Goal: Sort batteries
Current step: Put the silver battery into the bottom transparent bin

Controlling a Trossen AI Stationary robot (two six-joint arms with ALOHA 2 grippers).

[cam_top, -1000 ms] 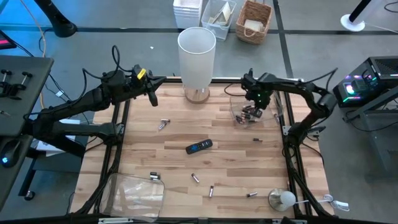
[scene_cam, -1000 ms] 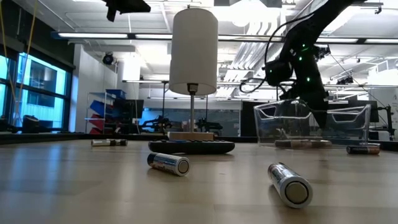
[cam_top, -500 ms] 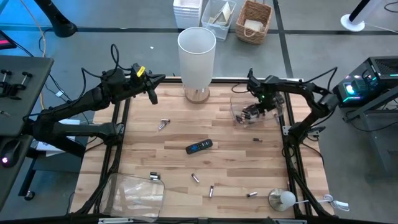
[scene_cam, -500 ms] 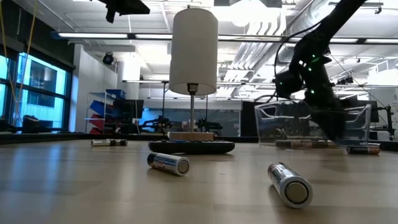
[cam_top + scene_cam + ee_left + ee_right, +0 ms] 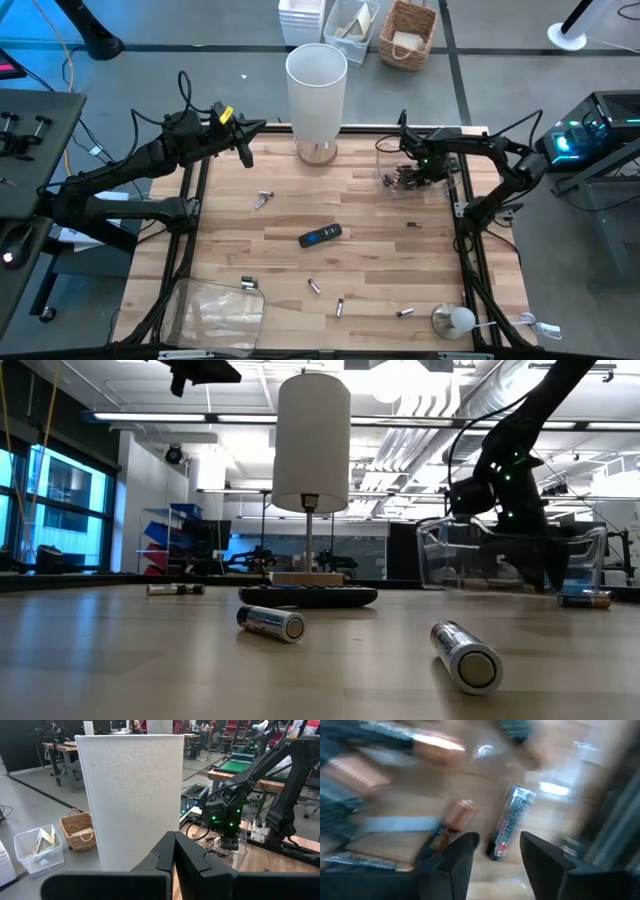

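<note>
Two batteries (image 5: 271, 623) lie flat, ends toward the low camera.

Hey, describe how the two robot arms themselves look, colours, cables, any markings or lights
Both arms are black, slim and jointed, with loose black cables looping off them. The left arm carries a yellow tag near its tool. The right arm shows small green lights beside its tool. In both wrist views, the fingers are dark, flat and angular.
</note>
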